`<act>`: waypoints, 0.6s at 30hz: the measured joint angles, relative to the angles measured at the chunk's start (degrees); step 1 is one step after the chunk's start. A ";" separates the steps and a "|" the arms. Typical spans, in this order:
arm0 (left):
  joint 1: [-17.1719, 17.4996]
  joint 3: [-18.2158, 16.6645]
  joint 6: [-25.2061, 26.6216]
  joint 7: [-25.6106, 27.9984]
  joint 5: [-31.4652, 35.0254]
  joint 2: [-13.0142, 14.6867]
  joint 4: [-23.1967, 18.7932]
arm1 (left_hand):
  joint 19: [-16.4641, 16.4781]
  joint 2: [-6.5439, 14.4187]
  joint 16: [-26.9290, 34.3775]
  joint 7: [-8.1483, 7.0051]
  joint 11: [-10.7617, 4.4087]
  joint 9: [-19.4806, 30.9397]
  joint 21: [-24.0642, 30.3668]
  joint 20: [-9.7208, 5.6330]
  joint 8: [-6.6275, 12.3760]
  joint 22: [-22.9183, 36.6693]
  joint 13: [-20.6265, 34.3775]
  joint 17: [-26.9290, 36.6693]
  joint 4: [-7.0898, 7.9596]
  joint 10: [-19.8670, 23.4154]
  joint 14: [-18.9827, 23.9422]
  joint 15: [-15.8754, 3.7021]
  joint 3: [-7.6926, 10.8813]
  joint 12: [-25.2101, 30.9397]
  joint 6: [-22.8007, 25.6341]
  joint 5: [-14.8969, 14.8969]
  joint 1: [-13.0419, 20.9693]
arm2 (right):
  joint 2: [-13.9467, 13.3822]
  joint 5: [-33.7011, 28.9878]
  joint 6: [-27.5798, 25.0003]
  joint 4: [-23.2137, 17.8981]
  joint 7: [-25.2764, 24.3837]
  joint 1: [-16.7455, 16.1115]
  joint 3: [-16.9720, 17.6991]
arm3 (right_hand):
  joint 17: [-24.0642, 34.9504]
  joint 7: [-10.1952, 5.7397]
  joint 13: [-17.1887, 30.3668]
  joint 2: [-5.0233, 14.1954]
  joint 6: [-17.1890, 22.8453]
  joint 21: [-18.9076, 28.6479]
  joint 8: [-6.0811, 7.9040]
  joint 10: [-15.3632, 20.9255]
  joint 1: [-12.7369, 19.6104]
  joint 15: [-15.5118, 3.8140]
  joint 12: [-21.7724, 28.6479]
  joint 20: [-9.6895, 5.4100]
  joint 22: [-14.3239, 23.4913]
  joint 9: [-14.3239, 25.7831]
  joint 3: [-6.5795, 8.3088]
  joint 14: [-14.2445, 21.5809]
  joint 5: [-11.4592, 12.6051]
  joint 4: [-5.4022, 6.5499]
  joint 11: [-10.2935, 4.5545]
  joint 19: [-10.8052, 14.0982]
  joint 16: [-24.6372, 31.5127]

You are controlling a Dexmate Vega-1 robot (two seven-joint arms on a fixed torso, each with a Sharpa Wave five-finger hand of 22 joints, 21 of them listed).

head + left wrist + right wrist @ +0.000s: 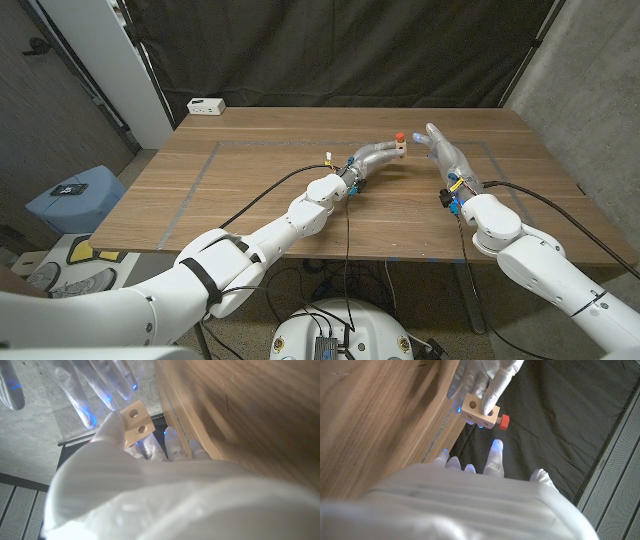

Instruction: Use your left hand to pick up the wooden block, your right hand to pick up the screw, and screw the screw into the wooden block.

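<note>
Block (480, 411) was gripped in left hand (378, 156), red-headed screw (503, 421) seated in it. Right hand (446, 153) hovered nearby, released. Clumsy regrasp could cock the screw.

Pale wooden block (481, 412) with holes, red-headed screw (503, 421) in its side.

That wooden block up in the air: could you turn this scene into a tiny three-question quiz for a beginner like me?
1. True or false: the wooden block lies on the table.
2. Which hand holds the block? A) left hand B) right hand
3. Fill in: the screw sticking out of the block has a ___ head.

Key: 1 false, it is held above the table. 2 A; the right hand's fingers are apart, with nothing in them. 3 red.
</note>
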 measured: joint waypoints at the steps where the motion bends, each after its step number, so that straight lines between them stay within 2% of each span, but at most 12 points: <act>1: 0.01 0.00 0.07 0.00 0.01 0.01 -0.02 | 0.00 0.00 0.00 0.01 0.01 0.00 0.00 0.00 -0.01 0.00 0.00 -0.02 0.00 -0.01 0.00 0.00 0.00 -0.01 -0.01 0.00 0.00 | -0.03 0.05 0.00 0.09 0.18 0.09 0.00 | 0.00 -0.20 0.00 -0.01 -0.20 0.00 -0.03 0.00 -0.01 0.00 0.00 0.17 0.00 0.00 0.00 0.00 0.00 0.00 0.00 -0.17 0.00; 15: 0.02 0.13 0.43 0.02 0.01 -0.07 -0.02 | 0.00 0.20 0.00 0.10 -0.05 0.01 0.00 0.00 0.06 0.00 0.00 0.02 0.04 0.05 0.00 0.00 0.04 -0.35 -0.30 -0.06 -0.23 | -0.70 0.68 0.24 2.38 3.05 2.47 -0.70 | -0.01 -0.69 0.00 -0.35 -2.32 0.00 -0.03 -0.01 -0.71 0.00 -0.23 0.37 0.00 0.00 0.00 0.00 0.00 0.00 0.64 -0.66 0.00; 18: -0.05 0.16 0.45 -0.02 0.02 -0.17 0.18 | 0.00 0.20 0.00 0.10 -0.05 0.00 0.00 0.00 0.06 0.00 0.00 0.04 0.05 0.05 0.00 0.00 0.05 -0.36 -0.30 -0.07 -0.23 | -0.83 0.85 0.41 2.84 3.73 3.00 -0.94 | -0.01 -1.01 0.00 -0.46 -2.63 0.00 -0.03 -0.01 -0.92 0.00 -0.23 0.61 0.13 0.01 0.04 0.00 0.00 0.37 0.64 -1.05 0.00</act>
